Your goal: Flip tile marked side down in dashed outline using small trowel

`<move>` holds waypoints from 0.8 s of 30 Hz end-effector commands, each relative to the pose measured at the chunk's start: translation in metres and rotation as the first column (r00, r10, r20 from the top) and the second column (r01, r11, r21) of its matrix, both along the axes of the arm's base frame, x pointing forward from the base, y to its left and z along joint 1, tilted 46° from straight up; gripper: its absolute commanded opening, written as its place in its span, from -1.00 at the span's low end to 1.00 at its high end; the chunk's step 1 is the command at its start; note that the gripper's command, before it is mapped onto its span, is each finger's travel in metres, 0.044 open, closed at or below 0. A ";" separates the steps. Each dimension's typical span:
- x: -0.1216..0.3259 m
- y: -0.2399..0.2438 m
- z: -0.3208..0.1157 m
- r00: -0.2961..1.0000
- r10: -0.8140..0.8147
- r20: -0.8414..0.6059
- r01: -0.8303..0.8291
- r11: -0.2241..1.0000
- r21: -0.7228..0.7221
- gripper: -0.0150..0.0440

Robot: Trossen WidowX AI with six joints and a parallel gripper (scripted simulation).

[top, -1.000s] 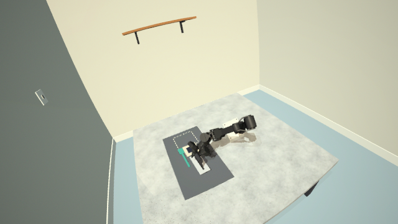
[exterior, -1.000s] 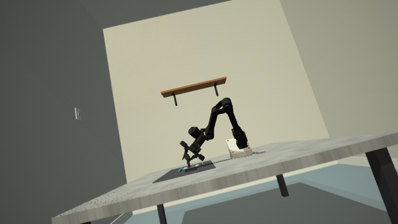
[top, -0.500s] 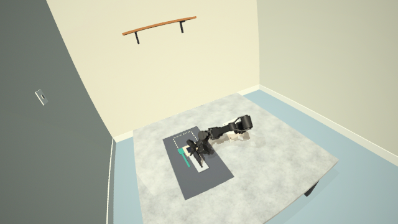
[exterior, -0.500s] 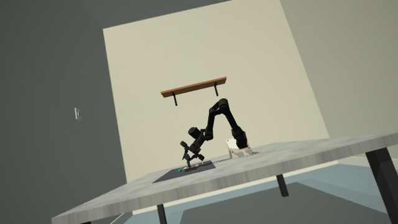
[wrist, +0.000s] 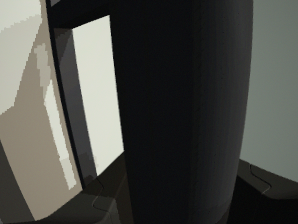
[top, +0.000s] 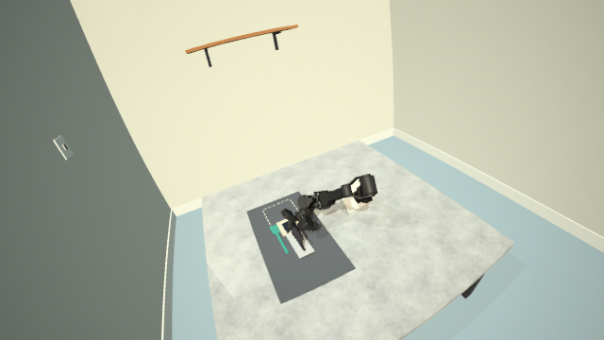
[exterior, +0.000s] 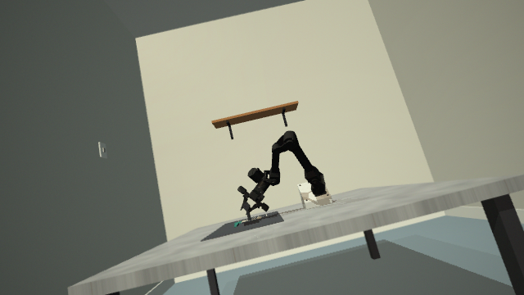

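My gripper (top: 296, 230) (exterior: 255, 210) is low over the grey mat (top: 302, 283) (exterior: 219, 234). It is shut on a thick dark handle (wrist: 185, 100), taken to be the trowel's; the blade cannot be made out. A small cream tile (top: 280, 226) lies beside the fingers, just outside the dashed outline (top: 266, 218). A dark blue patch shows on it or just over it, partly hidden by the gripper. A flat white slab (top: 306, 253) reaches out from under the gripper next to the tile.
A thin teal tool (top: 282, 243) (exterior: 237, 224) with a small square head lies on the mat beside the tile and the white slab. The arm's pale base (top: 355, 206) (exterior: 308, 198) stands on the marbled table (top: 401, 264). A wooden shelf (top: 243, 39) hangs on the back wall.
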State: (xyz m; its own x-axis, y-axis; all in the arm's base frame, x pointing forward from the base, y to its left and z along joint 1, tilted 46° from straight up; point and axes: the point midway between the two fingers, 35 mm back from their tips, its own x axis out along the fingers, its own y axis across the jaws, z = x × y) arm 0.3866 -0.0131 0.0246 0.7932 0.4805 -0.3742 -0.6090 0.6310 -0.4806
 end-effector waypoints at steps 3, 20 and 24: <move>0.000 -0.006 -0.003 1.000 -0.012 -0.005 0.012 1.000 -0.017 -0.49; -0.002 -0.042 0.015 1.000 -0.014 -0.008 0.013 0.994 -0.109 -0.49; -0.003 -0.055 0.015 1.000 -0.014 -0.008 0.013 0.994 -0.110 -0.49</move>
